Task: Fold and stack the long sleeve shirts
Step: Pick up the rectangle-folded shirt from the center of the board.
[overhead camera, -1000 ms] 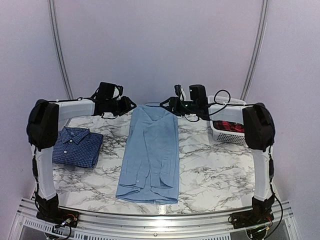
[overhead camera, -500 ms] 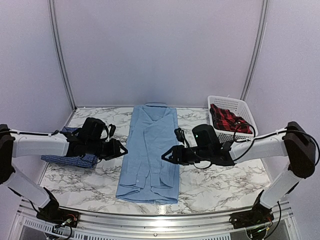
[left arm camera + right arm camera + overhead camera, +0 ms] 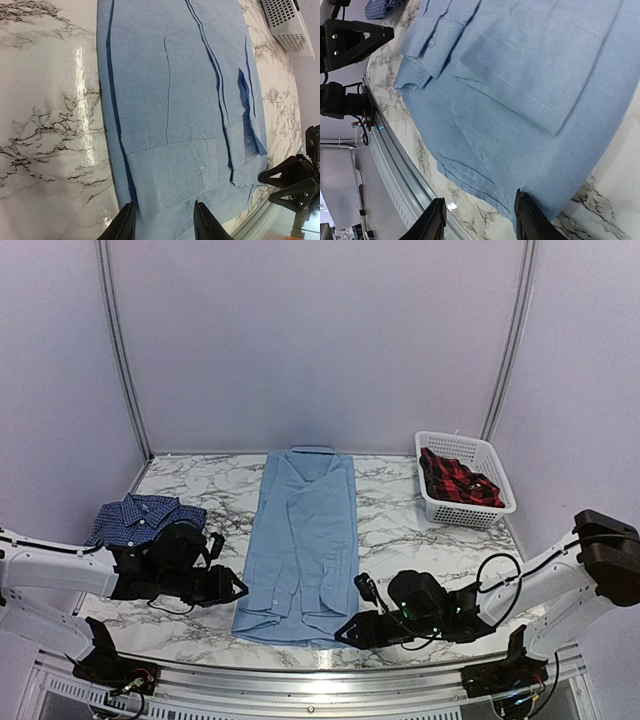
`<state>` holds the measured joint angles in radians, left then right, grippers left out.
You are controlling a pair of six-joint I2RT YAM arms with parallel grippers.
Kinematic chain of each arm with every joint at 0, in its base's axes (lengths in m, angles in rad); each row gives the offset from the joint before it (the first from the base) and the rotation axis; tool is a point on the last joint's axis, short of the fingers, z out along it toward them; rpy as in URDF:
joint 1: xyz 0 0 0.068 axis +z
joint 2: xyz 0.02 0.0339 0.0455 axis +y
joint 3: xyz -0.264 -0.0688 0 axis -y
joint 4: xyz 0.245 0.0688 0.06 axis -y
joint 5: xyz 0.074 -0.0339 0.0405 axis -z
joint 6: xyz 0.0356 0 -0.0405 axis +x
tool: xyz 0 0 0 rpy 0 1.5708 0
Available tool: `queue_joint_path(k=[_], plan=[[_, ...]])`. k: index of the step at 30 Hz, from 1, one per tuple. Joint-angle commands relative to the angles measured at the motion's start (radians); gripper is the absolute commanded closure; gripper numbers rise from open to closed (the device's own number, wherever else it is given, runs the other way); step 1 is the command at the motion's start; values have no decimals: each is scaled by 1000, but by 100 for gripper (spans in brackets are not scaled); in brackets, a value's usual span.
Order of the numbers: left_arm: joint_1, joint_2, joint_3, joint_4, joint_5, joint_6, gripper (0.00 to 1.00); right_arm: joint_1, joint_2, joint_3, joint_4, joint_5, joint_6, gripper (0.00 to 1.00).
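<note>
The light blue long sleeve shirt (image 3: 305, 540) lies flat down the middle of the table, collar at the back, sleeves folded in. A dark blue checked shirt (image 3: 140, 520) sits folded at the left. My left gripper (image 3: 238, 588) hovers open at the light blue shirt's near left corner. In the left wrist view, my left gripper (image 3: 162, 226) is at the left side edge of the shirt (image 3: 170, 100). My right gripper (image 3: 345, 632) stands open at the near right corner. In the right wrist view, my right gripper (image 3: 480, 220) is over the hem edge of the shirt (image 3: 520, 75). Neither holds cloth.
A white basket (image 3: 470, 512) holding a red checked cloth (image 3: 458, 478) stands at the back right. A metal rail (image 3: 300, 680) runs along the table's near edge, close under both grippers.
Both arms have swung from the back of the table, beside the collar, down to the shirt's near corners. The right gripper's fingers have narrowed a little.
</note>
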<state>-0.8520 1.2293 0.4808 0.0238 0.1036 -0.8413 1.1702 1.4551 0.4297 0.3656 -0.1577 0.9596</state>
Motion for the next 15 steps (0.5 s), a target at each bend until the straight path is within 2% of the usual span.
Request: queue_joint_path(k=[1,7,12,15], plan=[[-14,-25,-27,19,-48,-31,59,21,-24,-49,57,63,84,56],[-13,-28,-41,14,-55,-26,58,29,-103,-32,-37,89,70,56],[-13,7,-26,-7,-52,-5,58,24,-257,-60,-152,203,80,45],[-13,24,-20,-10,-47,1,58,-11,-281,-79,-158,198,81,42]])
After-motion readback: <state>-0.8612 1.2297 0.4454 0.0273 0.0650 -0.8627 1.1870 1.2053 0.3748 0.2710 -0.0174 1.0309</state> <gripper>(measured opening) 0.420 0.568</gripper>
